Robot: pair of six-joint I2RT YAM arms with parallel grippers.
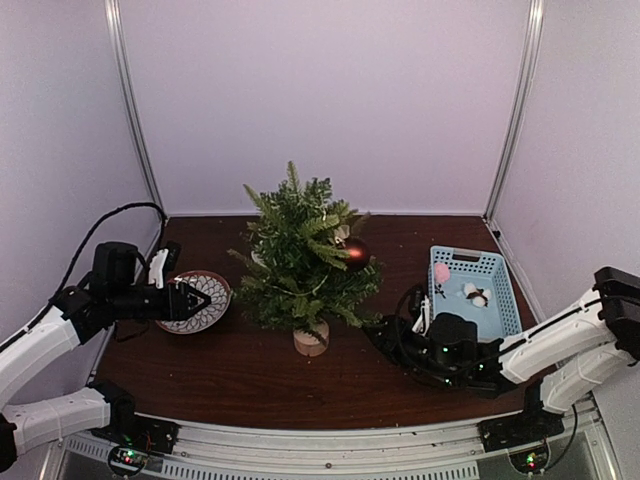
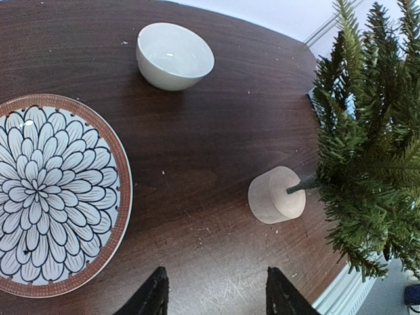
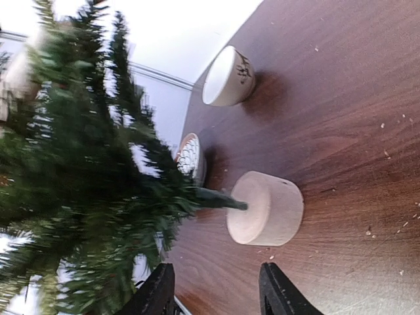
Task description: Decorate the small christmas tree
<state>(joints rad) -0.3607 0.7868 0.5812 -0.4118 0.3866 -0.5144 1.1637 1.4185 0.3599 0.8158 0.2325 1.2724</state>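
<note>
— Left end effector [image 2: 216, 295]?
— Fingers apart, nothing between; over the tabletop [image 2: 216, 131] just beside the plate [image 2: 123, 197], bowl [image 2: 174, 56] beyond.
— Right end effector [image 3: 213, 289]?
— Likewise spread, empty, low, facing the stump [image 3: 266, 210].
— Tree [image 1: 305, 260]?
— Upright mid-tabletop, between plate and basket [image 1: 505, 290]; red bauble [image 1: 355, 253] hanging on the basket side.

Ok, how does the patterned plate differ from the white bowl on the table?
The patterned plate is wide and shallow; the white bowl is smaller across and deep. The plate carries a dark petal pattern inside a reddish-brown rim; the bowl's inside is plain white. Both are round, empty and upright on the table.
</note>
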